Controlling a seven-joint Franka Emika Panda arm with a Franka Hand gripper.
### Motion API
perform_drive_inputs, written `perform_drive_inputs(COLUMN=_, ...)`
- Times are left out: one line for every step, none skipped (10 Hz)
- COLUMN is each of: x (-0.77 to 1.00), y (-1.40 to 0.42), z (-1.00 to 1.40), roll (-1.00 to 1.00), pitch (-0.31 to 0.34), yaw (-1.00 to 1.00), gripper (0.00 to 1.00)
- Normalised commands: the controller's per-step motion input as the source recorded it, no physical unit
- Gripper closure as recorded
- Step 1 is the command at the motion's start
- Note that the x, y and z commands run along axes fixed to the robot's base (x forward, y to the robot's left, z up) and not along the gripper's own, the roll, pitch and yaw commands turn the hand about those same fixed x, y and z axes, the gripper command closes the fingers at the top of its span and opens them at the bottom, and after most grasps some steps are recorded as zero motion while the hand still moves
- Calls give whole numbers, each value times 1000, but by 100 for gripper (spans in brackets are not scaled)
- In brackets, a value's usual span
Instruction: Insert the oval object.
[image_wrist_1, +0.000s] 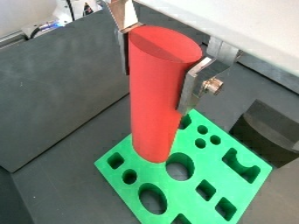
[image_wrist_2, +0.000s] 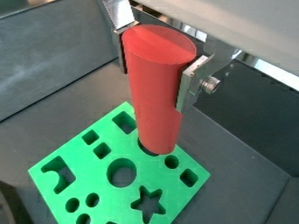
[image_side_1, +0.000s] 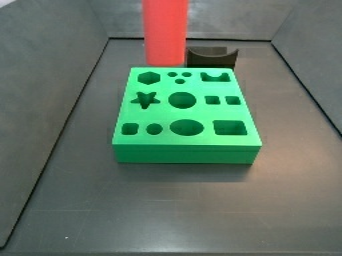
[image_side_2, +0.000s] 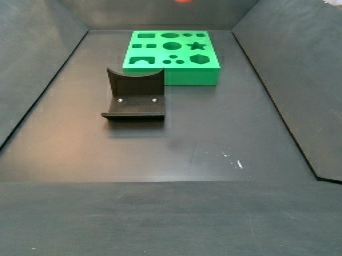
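Observation:
The oval object (image_wrist_1: 152, 114) is a tall plain red peg with a flat top. My gripper (image_wrist_1: 156, 83) is shut on its upper part, with a silver finger (image_wrist_1: 194, 83) on each side, as both wrist views show (image_wrist_2: 152, 86). The peg (image_wrist_2: 155, 105) hangs upright over the green block with shaped holes (image_wrist_2: 87, 171). Its lower end hides part of the block's top beside a round hole (image_wrist_1: 177, 166). In a side view the peg (image_side_1: 166, 30) stands above the block's (image_side_1: 187, 115) far edge, and the gripper is out of frame. I cannot tell whether the peg touches the block.
The dark fixture (image_side_2: 134, 95) stands on the floor next to the green block (image_side_2: 171, 55). It also shows behind the block (image_side_1: 211, 55) and in a wrist view (image_wrist_1: 268, 127). Dark walls enclose the grey floor (image_side_2: 201, 140) on all sides.

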Motion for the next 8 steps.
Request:
perform_drive_inputs(x=126, y=-637, z=-854, roll=179, pitch=-164, yaw=-597, gripper=100)
perform_drive_inputs(x=429, y=-557, z=-866, roll=217, pitch=-101, yaw=-460, gripper=100)
perform_drive_inputs(x=597, y=-400, z=-703, roll=276, pitch=-97, yaw=-383, gripper=100)
perform_drive_inputs(x=569, y=-246, z=-531, roll=373, pitch=-31, yaw=-251, gripper=100)
perform_drive_inputs(x=423, y=-83, z=-609, roll=354, pitch=0, yaw=-26, gripper=100)
perform_drive_inputs(x=417, y=0, z=-623, roll=359, pitch=36, yaw=-197, gripper=100)
perform_drive_inputs(x=223, y=0, z=-534, roll=319, pitch=34, yaw=-240, gripper=100)
perform_drive_inputs(x=157, y=11, z=-474, roll=217, pitch=0, yaw=-111, gripper=100)
